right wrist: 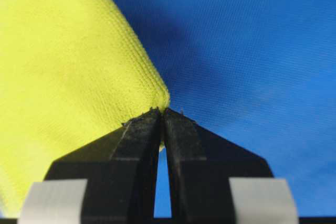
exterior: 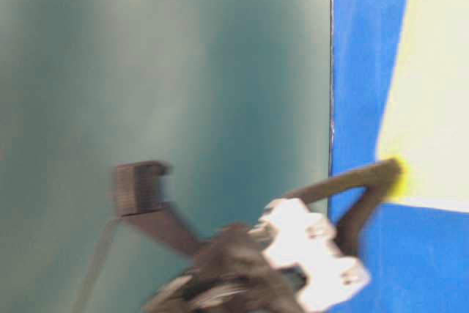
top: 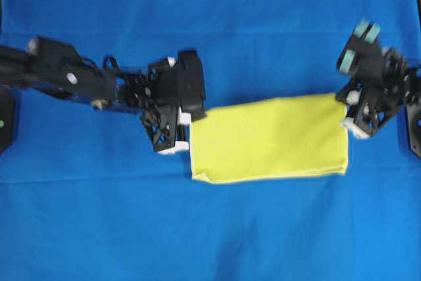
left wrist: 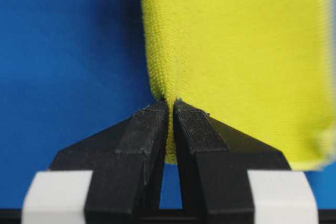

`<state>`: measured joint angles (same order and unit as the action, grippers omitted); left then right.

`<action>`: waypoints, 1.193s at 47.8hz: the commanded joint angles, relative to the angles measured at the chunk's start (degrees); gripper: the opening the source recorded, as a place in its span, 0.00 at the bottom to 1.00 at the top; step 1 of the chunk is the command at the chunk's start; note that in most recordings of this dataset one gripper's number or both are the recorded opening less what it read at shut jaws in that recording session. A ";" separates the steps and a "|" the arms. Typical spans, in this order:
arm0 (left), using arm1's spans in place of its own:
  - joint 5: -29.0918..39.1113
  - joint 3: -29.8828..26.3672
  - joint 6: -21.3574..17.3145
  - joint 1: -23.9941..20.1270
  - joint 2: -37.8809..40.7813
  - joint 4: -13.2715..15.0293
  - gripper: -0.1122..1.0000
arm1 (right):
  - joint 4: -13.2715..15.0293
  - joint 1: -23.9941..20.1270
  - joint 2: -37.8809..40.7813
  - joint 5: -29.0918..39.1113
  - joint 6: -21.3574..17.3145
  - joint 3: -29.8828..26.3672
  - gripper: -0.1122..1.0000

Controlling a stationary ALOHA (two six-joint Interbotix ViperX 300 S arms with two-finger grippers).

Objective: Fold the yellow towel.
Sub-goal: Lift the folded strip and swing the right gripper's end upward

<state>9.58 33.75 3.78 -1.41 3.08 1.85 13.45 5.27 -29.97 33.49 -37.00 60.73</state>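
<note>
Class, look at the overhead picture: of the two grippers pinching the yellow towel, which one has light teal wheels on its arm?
The right gripper, at the yellow towel's right end; the left gripper lacks them.

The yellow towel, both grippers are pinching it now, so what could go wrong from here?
1. The left gripper holds only the very edge of the yellow towel, so the cloth may slip out when lifted.
2. The right gripper pinches just a corner tip; uneven pulling could skew the fold.
3. The towel already lies doubled, so a grip may catch only one layer; the pictures cannot confirm either way.
</note>
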 commanded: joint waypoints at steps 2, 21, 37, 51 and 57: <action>3.43 -1.67 0.00 0.26 -6.59 -0.09 0.14 | 0.26 -0.09 -4.57 5.01 0.09 -3.69 0.13; 4.83 -0.44 -0.09 0.26 -13.62 -0.35 0.14 | 1.05 -0.53 -13.45 11.16 -0.18 -5.71 0.13; 1.41 0.00 0.09 2.64 -13.18 -0.35 0.14 | 11.60 5.01 -10.11 8.17 -6.24 -6.24 0.13; -13.54 -0.79 0.00 7.65 -8.17 -0.35 0.14 | 19.95 16.00 -4.57 -5.98 -7.56 -9.58 0.13; -18.37 -2.29 0.00 8.53 -4.39 -0.35 0.14 | 21.71 19.34 -0.44 -11.43 -7.29 -12.74 0.13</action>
<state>-5.89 33.31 3.87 5.45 -2.20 1.58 33.66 21.97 -32.34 24.87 -44.38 50.98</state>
